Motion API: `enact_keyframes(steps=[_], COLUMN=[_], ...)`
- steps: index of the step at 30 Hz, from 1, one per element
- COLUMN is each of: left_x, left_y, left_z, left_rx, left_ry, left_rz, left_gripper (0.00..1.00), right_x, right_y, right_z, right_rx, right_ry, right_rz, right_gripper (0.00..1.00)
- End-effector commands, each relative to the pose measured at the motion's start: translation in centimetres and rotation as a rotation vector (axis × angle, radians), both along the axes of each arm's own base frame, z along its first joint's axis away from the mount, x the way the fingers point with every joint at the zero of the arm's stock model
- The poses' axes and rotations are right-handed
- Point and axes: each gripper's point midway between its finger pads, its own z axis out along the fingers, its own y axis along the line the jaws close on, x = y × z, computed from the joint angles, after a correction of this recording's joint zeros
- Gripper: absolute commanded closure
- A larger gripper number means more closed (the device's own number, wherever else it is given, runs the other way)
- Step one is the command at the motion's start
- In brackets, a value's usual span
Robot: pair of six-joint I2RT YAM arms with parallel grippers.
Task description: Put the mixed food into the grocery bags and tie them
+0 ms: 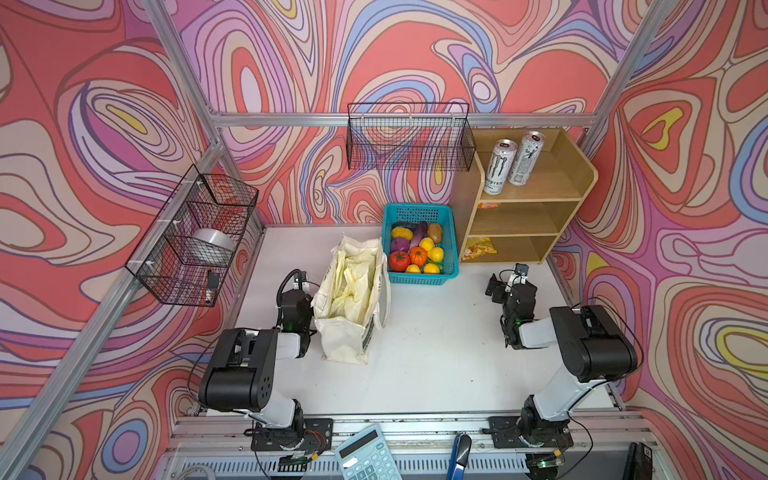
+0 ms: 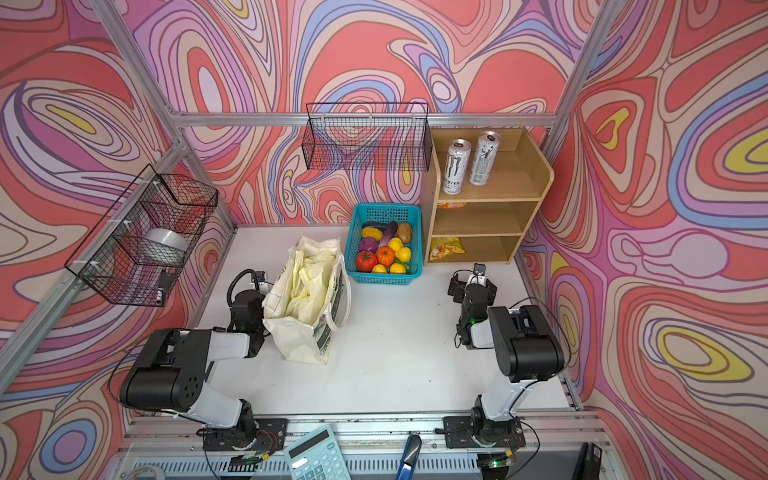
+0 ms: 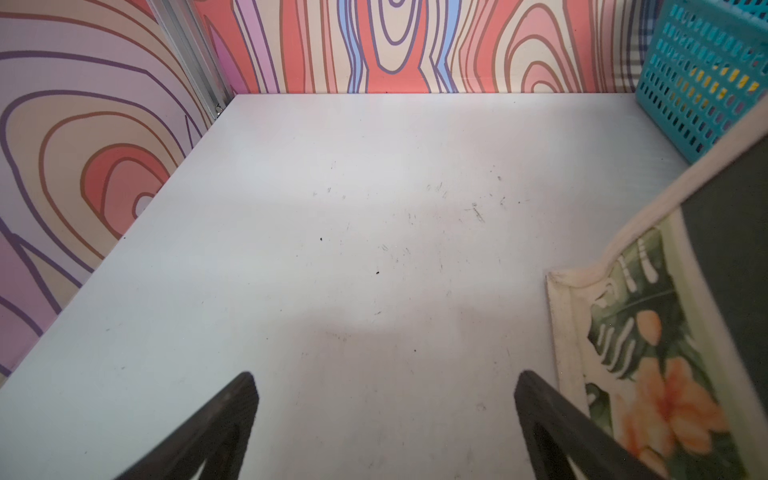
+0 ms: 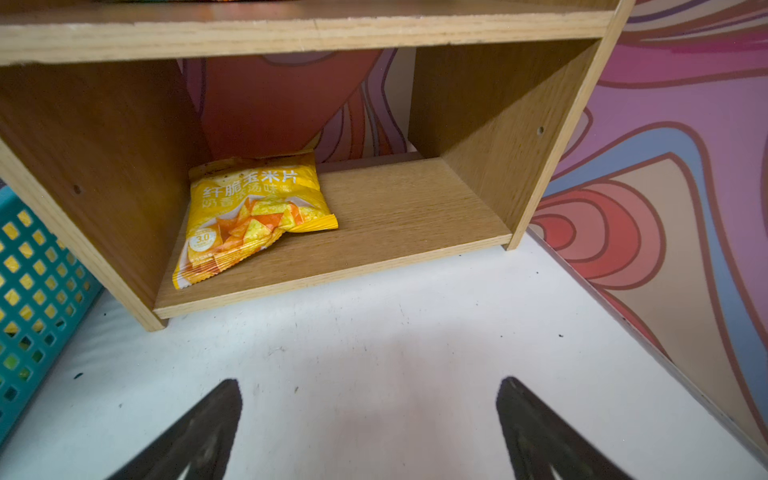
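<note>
Heaped in the teal basket (image 1: 451,266) at the table's back: toy vegetables and fruit (image 1: 417,249). Flat in the wooden shelf's (image 4: 386,216) lowest compartment, toward the basket-side wall: yellow snack packet (image 4: 253,216) printed "玉米片" and "3.0". Just beside the basket, upright and gaping: cream canvas tote (image 1: 345,345), pale-yellow plastic bag (image 1: 353,282) crumpled inside. On the top shelf, two cans (image 1: 498,166), one reading "MONSTER". Left gripper (image 3: 385,374) spread wide, empty, close alongside the tote. Right gripper (image 4: 370,380) likewise wide, empty, facing the packet. Bare white table (image 1: 436,353) between the arms.
</note>
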Motion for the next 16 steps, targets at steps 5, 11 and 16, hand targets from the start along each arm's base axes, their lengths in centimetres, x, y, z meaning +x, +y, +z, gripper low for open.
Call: enact_keyframes(steps=[5,11,16], left_x=[0.10,0.09,0.08], left_y=[-0.17,-0.17,-0.18], left_z=[0.45,0.46,0.40], left_rx=[0.006,0.005,0.005], left_ry=[-0.024,-0.023,-0.021], left_rz=[-0.019,-0.018,-0.018], left_gripper=[0.00,0.00,0.00], right_x=[0.09,0.48,0.12], right_y=[0.59,0.77,0.70], right_z=[0.00,-0.49,-0.02], right_rx=[0.020,0.029,0.020], right_ry=[-0.002,0.024,0.000], right_rz=[0.029,0.039,0.038], right_gripper=[0.02,0.02,0.02])
